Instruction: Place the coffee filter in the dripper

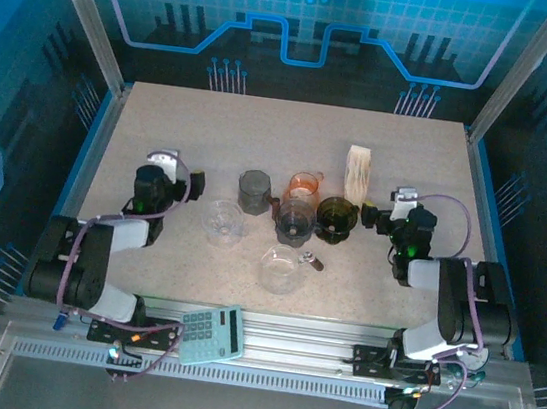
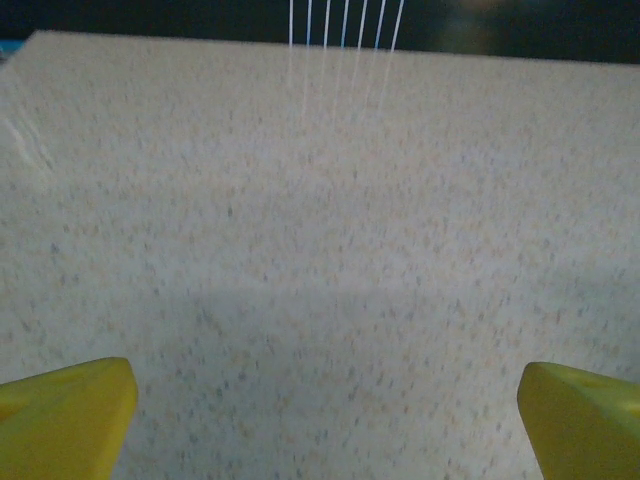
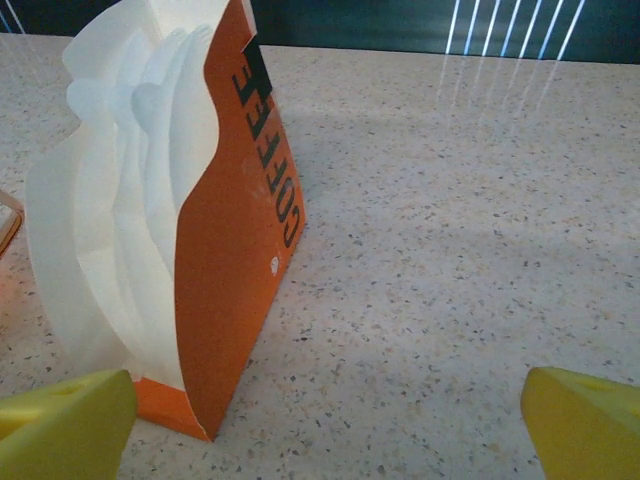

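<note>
White paper coffee filters (image 3: 120, 200) stand fanned out of an orange pack (image 3: 235, 250) printed COFFEE, upright on the table; from above the pack (image 1: 357, 173) sits right of centre. A dark olive dripper (image 1: 334, 218) stands just in front of it and to its left. My right gripper (image 1: 401, 196) is to the right of the pack. In the right wrist view it (image 3: 325, 425) is open, with bare table between its yellow fingertips (image 3: 65, 425) and the pack ahead to the left. My left gripper (image 1: 165, 160) hovers open (image 2: 325, 420) over bare tabletop at the left.
A grey cup (image 1: 253, 190), an orange cup (image 1: 303, 185), a dark glass jar (image 1: 295, 223), a clear round vessel (image 1: 223, 220) and a clear glass jug (image 1: 282, 268) cluster at the middle. A calculator (image 1: 211, 334) lies on the front rail. Metal frame posts border the table (image 1: 264, 123).
</note>
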`<control>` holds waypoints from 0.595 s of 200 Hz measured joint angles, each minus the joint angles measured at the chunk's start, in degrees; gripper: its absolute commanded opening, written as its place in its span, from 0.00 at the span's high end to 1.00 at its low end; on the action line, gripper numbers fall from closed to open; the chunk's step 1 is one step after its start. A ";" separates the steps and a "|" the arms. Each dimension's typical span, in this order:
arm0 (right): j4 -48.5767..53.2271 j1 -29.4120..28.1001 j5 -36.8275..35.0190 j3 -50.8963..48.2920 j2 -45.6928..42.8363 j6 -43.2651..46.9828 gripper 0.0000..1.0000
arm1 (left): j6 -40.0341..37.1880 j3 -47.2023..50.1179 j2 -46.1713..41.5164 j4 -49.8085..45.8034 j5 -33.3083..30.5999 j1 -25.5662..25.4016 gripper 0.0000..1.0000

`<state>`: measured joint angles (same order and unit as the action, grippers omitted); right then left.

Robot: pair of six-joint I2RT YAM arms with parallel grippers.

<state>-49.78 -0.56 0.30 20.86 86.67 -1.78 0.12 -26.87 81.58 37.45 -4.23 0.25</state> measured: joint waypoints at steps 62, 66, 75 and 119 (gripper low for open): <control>3.58 0.07 -1.36 -0.15 -4.76 -1.33 0.00 | 5.55 -6.34 -9.46 -10.16 -0.44 0.02 0.01; 4.63 0.15 -1.53 0.31 -5.35 -1.51 0.00 | 6.12 -6.32 -9.94 -10.25 -0.44 0.00 0.01; 6.58 0.26 -2.25 1.33 -6.40 -1.92 0.00 | 7.65 -6.32 -10.84 -10.21 -0.55 0.00 0.01; 17.99 -0.13 -16.17 6.54 -11.19 -7.37 0.00 | 26.43 -6.60 -15.43 -14.36 -7.69 0.20 0.01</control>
<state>-31.79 -0.69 -15.88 27.40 75.48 -9.15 26.55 -33.47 66.15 23.09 -11.92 0.45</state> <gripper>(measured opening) 0.997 0.990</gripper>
